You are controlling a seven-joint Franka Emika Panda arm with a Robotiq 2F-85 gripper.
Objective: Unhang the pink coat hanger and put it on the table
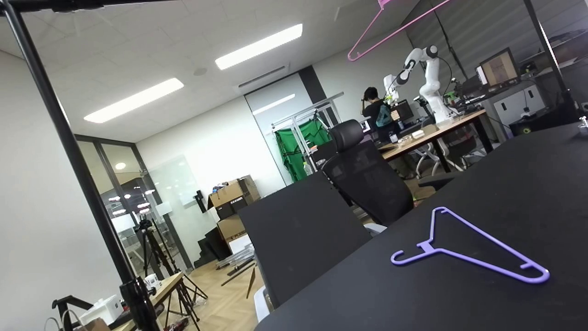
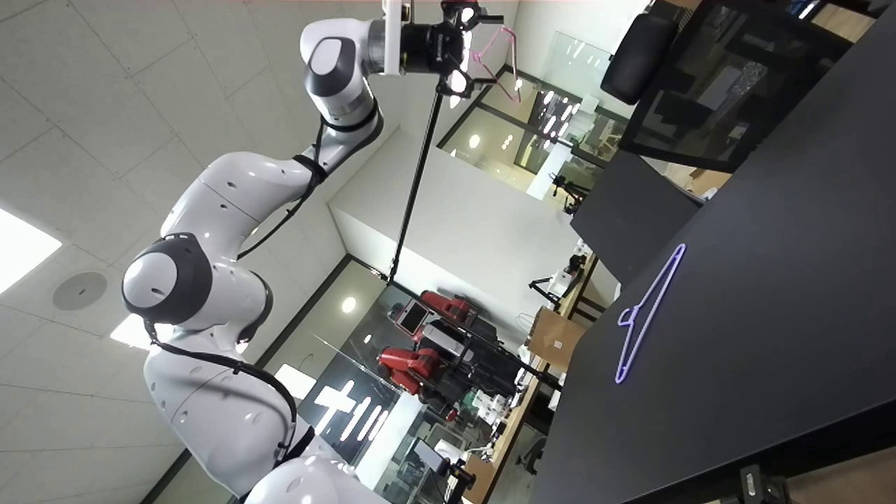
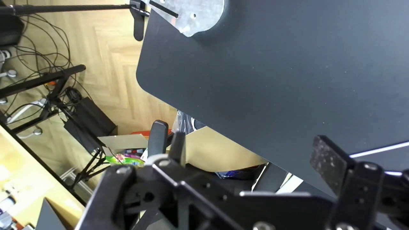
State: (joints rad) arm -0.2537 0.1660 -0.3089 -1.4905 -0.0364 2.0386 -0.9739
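Observation:
The pink coat hanger (image 1: pixel 404 28) is in the air high above the table (image 1: pixel 367 294), cut off by the top edge of an exterior view, its hook out of view. It also shows in an exterior view (image 2: pixel 514 59), close to the fingertips of my gripper (image 2: pixel 499 50). I cannot tell whether they touch. My gripper is open, its two fingers wide apart in the wrist view (image 3: pixel 254 153), with nothing between them there. The wrist view shows no pink hanger, but the black tabletop (image 3: pixel 271 80) and the cluttered floor below. The lavender-purple hanger (image 1: pixel 428 248) lies flat on the table in both exterior views.
A black rack pole (image 1: pixel 78 156) rises at the left, and another pole (image 1: pixel 546 46) stands at the right. A black chair (image 1: pixel 367 179) stands beyond the table edge. A metal plate (image 3: pixel 201 16) sits at a table corner in the wrist view.

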